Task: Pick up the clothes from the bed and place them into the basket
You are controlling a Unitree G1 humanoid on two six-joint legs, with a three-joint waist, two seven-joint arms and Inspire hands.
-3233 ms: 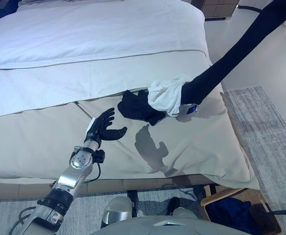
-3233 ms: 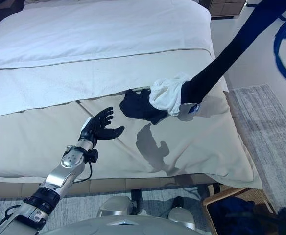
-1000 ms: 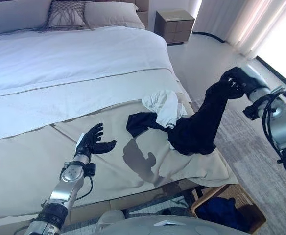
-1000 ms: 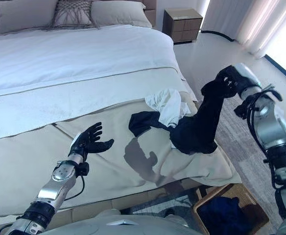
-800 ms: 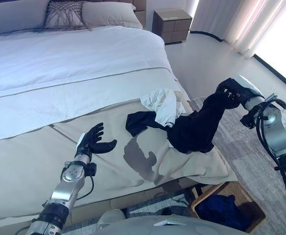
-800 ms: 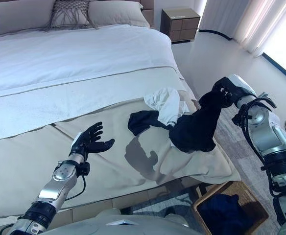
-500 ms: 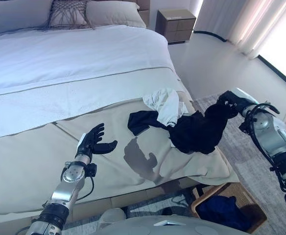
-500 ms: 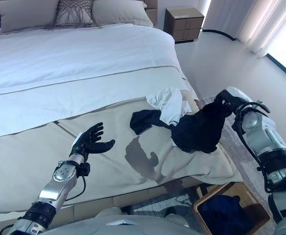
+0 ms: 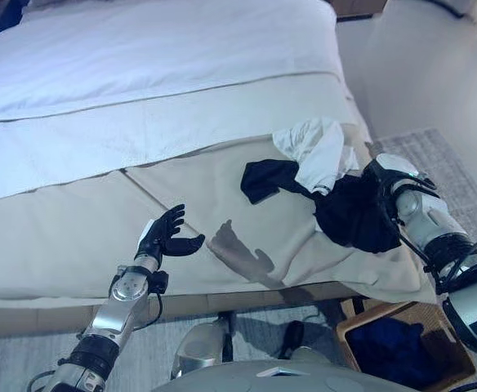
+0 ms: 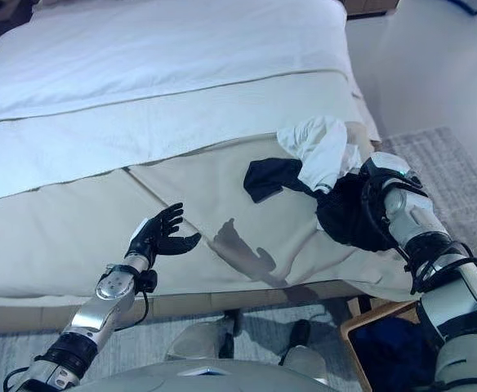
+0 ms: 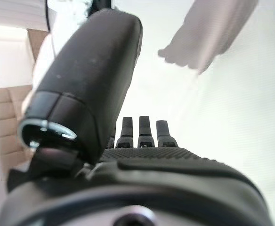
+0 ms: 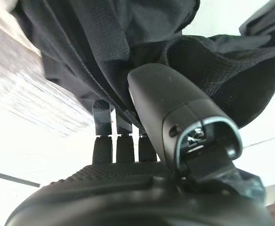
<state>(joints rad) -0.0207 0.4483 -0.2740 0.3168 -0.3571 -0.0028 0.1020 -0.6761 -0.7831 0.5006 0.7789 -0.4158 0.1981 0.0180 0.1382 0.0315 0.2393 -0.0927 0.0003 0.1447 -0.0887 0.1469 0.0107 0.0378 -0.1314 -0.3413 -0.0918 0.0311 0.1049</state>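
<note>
Our right robot hand [image 12: 142,141] clamped on the black garment [image 9: 353,214] at the bed's [image 9: 181,131] right edge above the wicker basket [image 9: 390,343], our left robot hand [image 9: 167,238] spread open, empty, over the bedspread

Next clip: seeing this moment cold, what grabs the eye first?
The dark heap of black clothes at the bed's right near corner, with the right robot hand gripping it and a crumpled white garment lying against its far side. Next, the left robot hand held open and empty above the beige cover. Last, the wicker basket on the floor below the corner, with dark blue cloth in it.
</note>
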